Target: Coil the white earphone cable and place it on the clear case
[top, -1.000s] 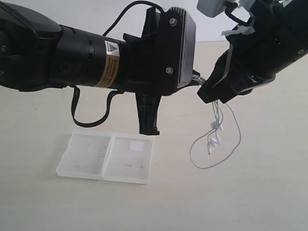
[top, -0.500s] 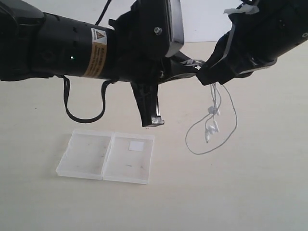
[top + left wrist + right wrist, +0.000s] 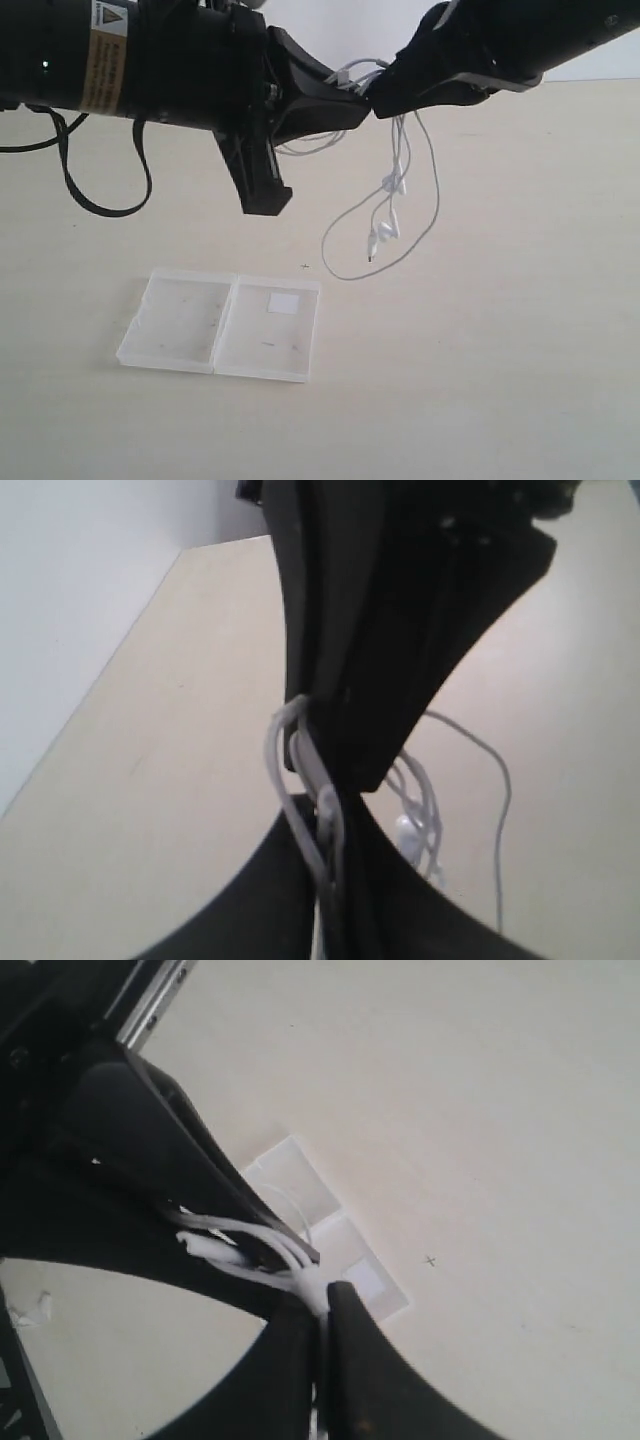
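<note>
White and very thin, the white earphone cable [image 3: 403, 160] is in the air, up and to the right of the clear case [image 3: 180, 325] as you see it in the exterior view, and it does not touch the case. Your left gripper [image 3: 352, 108] and your right gripper [image 3: 392, 92] meet tip to tip above the case. Both have their jaws pressed together on the cable, with almost no gap. In the left wrist view some turns of the wire are looped around the closed fingers. In the right wrist view a bundle of white strands goes in between the two closed fingers. From this meeting point a few loose loops hang down toward the table [image 3: 520, 380]. The earbuds [image 3: 385, 228] hang among them, higher than the case and to the right of it. The lowest loop comes near the far right corner of the case; if it touches the table, you cannot tell from these views. The case lies open and flat on the table, its two halves side by side, and the white square sticker [image 3: 284, 303] is on the right half. Nothing lies on the case. One black robot cable [image 3: 100, 200] hangs in a loop from your left arm, above the left half of the case.
</note>
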